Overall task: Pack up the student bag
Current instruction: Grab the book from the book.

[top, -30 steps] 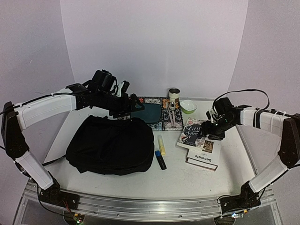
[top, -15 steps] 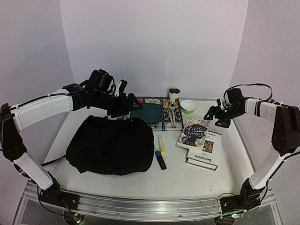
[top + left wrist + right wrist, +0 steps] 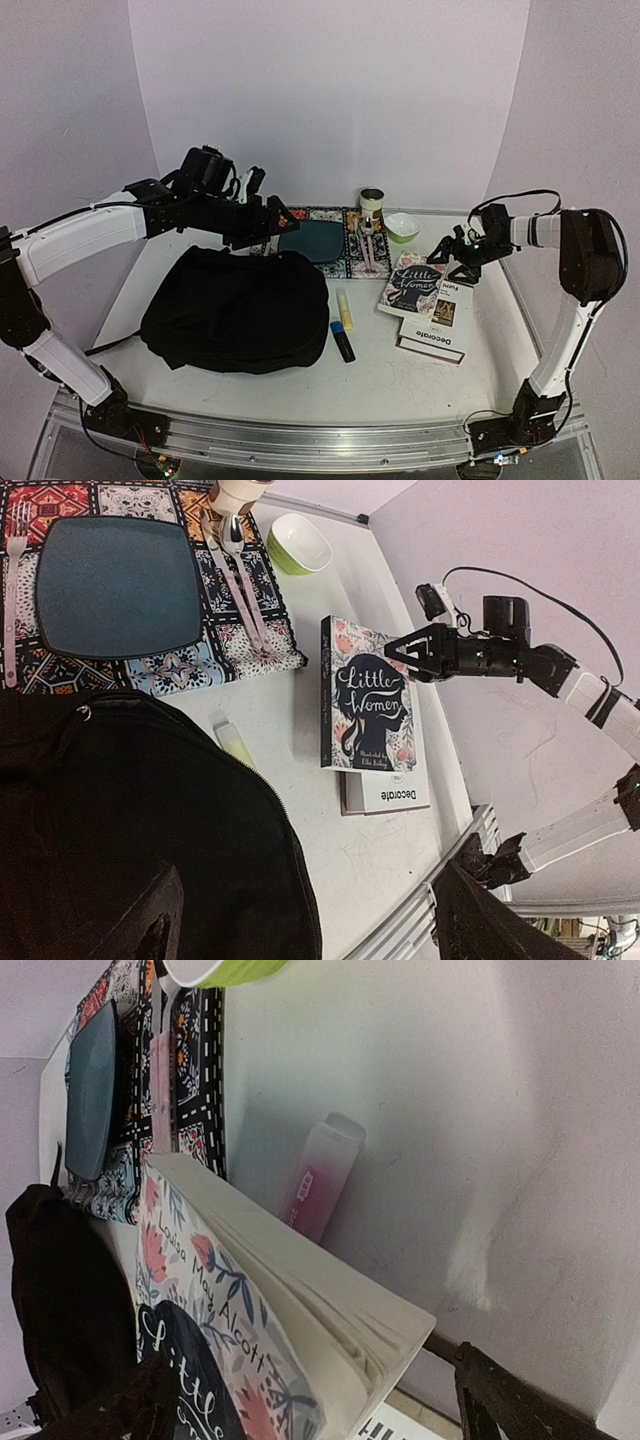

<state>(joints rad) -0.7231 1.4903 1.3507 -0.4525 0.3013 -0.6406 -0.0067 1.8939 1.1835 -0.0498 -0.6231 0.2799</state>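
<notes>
From above I am seeing the student bag (image 3: 235, 310) lying on the left half of the tabletop (image 3: 400, 375), with the left pincer (image 3: 268, 215) above its far edge, fingers standing wide. The right pincer (image 3: 443, 252), also wide, is hovering at the book (image 3: 412, 283). Only the right wrist camera is showing a small pink object (image 3: 320, 1180) behind the book. What it is, I am not managing to tell.
</notes>
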